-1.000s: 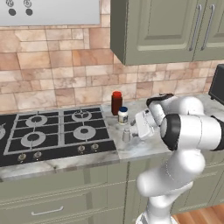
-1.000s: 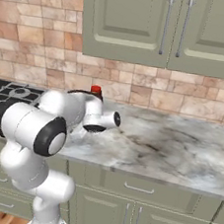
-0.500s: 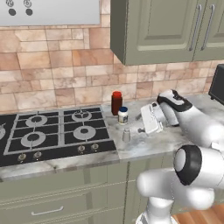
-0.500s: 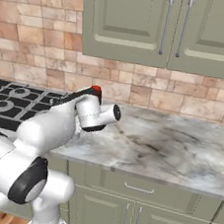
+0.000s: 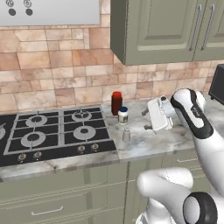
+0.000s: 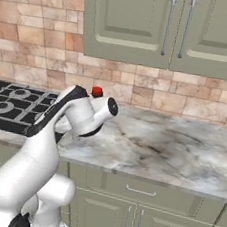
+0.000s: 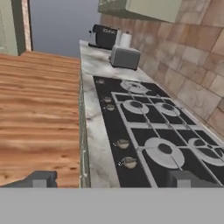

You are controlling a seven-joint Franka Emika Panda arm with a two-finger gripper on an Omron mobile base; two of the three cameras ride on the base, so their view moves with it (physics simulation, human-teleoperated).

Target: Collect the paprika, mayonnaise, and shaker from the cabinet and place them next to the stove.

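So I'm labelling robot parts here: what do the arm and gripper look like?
The arm has glossy white rounded links with black joint bands and a dark ring at a lower joint. The gripper has a boxy white body; its two finger tips are small, dark grey blocks.

even, bright, shadowless rendered light with no clear source. soft dull sheen on the marble counter [image 6: 171,148], no hard glare. base views are crisp; the hand view is softer, slightly blurry toward the far end.
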